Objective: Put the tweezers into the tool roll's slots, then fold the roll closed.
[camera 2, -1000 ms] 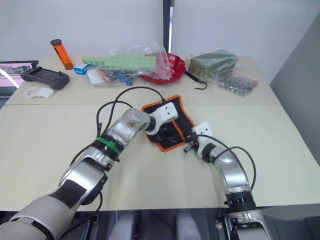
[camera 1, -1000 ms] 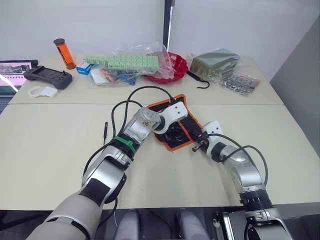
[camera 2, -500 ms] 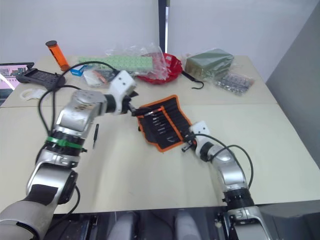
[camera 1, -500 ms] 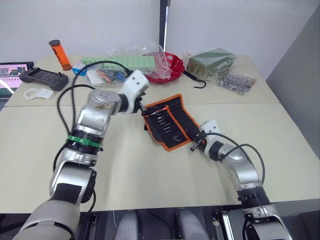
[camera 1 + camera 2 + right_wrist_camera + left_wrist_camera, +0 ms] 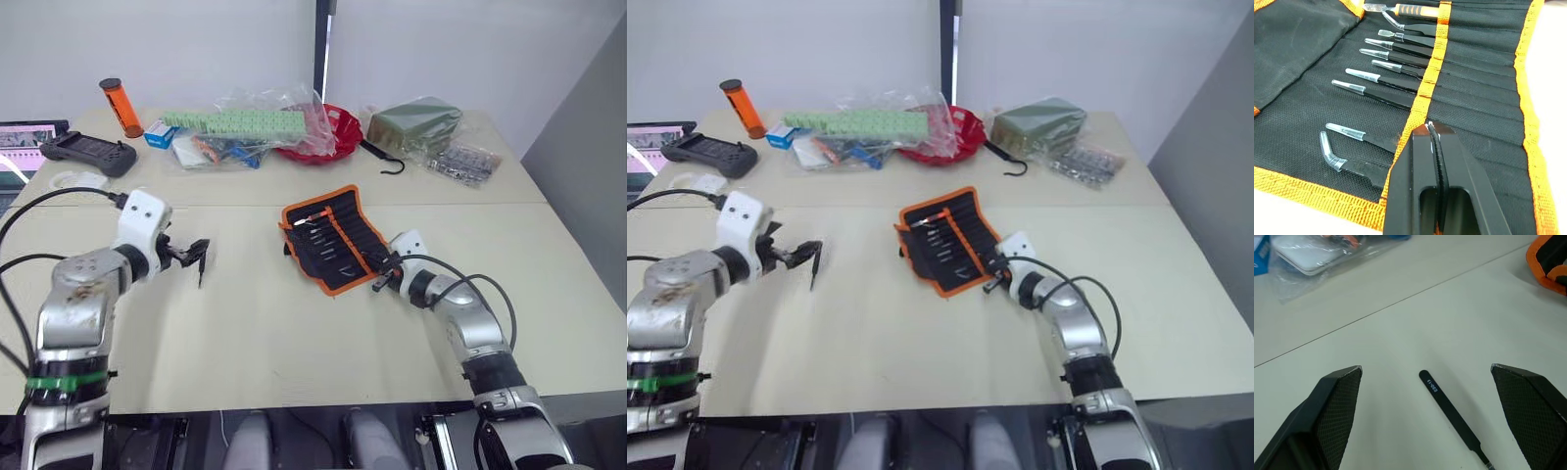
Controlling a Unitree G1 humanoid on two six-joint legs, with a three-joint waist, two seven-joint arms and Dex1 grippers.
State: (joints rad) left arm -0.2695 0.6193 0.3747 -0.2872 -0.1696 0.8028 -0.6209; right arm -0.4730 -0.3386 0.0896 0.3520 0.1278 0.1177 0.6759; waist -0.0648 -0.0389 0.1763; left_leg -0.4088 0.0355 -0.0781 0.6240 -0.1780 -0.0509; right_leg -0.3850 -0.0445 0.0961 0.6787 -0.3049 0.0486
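Observation:
The tool roll [image 5: 333, 235] lies unrolled at the table's middle, black with orange binding. Several tweezers [image 5: 1386, 81] with clear tip caps sit in its slots [image 5: 1474, 93]. One loose black tweezer [image 5: 1454, 418] lies on the table well left of the roll, also seen in the left eye view [image 5: 202, 268]. My left gripper [image 5: 1426, 366] hovers open over it, with one finger [image 5: 1337, 401] on each side and not touching it. At the roll's near right edge my right gripper [image 5: 1432, 142] is shut, its tips resting on the orange pocket binding.
Along the far side stand an orange cylinder [image 5: 117, 103], a black controller [image 5: 88, 152], plastic bags of parts [image 5: 245, 127], a red bowl [image 5: 328, 132], a black hook [image 5: 387, 157] and an olive-green bag [image 5: 416, 122]. A laptop [image 5: 20, 137] sits at the far left.
My left arm has swung away from the roll to the left and now sits over the loose tweezer. The roll lies uncovered and open. The right gripper stays at the roll's edge.

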